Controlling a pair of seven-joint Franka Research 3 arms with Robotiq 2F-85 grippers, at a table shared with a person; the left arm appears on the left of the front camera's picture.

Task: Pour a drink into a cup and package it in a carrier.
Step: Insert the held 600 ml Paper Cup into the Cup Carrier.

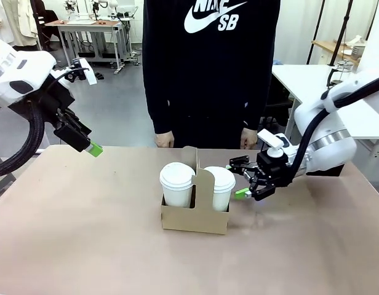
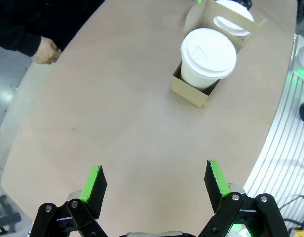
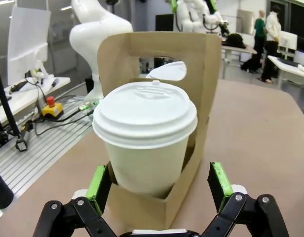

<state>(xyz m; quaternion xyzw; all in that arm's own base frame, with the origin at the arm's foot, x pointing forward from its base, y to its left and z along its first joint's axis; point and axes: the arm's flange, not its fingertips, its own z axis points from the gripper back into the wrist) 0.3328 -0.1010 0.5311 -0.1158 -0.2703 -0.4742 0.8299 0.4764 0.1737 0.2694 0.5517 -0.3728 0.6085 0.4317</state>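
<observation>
The brown cardboard carrier (image 1: 195, 218) stands mid-table with its centre handle upright. Two white cups with white lids sit in its holes, a left cup (image 1: 177, 184) and a right cup (image 1: 221, 184). My right gripper (image 1: 239, 179) is open beside the right one. In the right wrist view that cup (image 3: 144, 123) stands in the carrier (image 3: 157, 49) between my right gripper's (image 3: 159, 185) spread green pads (image 3: 218, 182). My left gripper (image 1: 85, 142) hangs open and empty above the table's far left. In its wrist view the left gripper (image 2: 154, 185) faces bare table, the carrier (image 2: 189, 89) farther off. The drink is hidden.
A person in a black top stands at the far edge, hands (image 1: 165, 140) resting near the table rim. The brown tabletop (image 1: 85, 233) lies bare around the carrier. A white table (image 1: 300, 77) stands behind at the right.
</observation>
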